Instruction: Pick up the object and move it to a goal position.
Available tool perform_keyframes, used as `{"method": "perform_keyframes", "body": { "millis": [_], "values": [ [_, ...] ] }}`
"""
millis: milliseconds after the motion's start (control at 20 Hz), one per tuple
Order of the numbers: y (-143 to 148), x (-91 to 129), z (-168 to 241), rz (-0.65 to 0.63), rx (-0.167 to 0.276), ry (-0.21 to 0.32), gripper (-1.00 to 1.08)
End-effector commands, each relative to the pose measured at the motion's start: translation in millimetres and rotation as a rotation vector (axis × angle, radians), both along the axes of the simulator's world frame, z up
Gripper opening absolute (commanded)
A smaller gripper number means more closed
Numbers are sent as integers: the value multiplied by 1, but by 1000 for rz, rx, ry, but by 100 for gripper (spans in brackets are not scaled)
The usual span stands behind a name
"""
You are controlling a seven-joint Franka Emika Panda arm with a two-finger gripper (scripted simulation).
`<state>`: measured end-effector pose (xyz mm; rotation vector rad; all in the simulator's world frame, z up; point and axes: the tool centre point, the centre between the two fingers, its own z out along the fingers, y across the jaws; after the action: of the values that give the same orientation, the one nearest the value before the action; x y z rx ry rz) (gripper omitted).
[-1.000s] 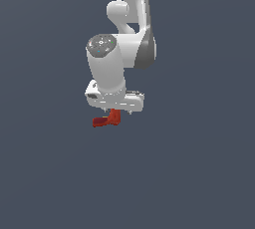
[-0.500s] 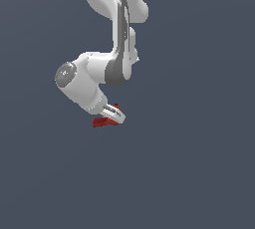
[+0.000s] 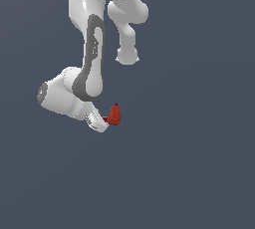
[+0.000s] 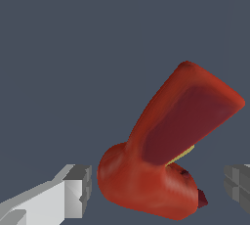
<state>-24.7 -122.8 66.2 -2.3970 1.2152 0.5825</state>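
Note:
The object (image 3: 115, 115) is a small red-orange L-shaped item right at the tip of my white gripper (image 3: 102, 123), low in the exterior view. In the wrist view the object (image 4: 166, 155) lies between the two fingertips, its long arm pointing away from the hand. One grey finger pad (image 4: 80, 190) has a narrow gap to it, and the other pad (image 4: 238, 186) has a wider gap. The jaws stand apart and do not press on the object. The gripper (image 4: 158, 190) straddles its stubby end.
The white arm (image 3: 92, 49) bends down from above, and its elbow (image 3: 57, 96) juts toward the exterior view's left. Everything around is a plain dark grey ground with no other objects or edges in view.
The arm has swung round so the wrist now lies on the exterior view's left of the object. The object has stayed where it was.

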Motion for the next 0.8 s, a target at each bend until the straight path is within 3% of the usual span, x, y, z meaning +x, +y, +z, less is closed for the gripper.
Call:
{"method": "perform_keyframes", "body": {
  "millis": [0, 300, 750],
  "values": [
    [-5, -2, -7, -61, 38, 31, 108],
    [-12, -5, -17, -138, 87, 72, 108],
    [-6, -8, -26, -144, 90, 76, 108]
  ]
}}
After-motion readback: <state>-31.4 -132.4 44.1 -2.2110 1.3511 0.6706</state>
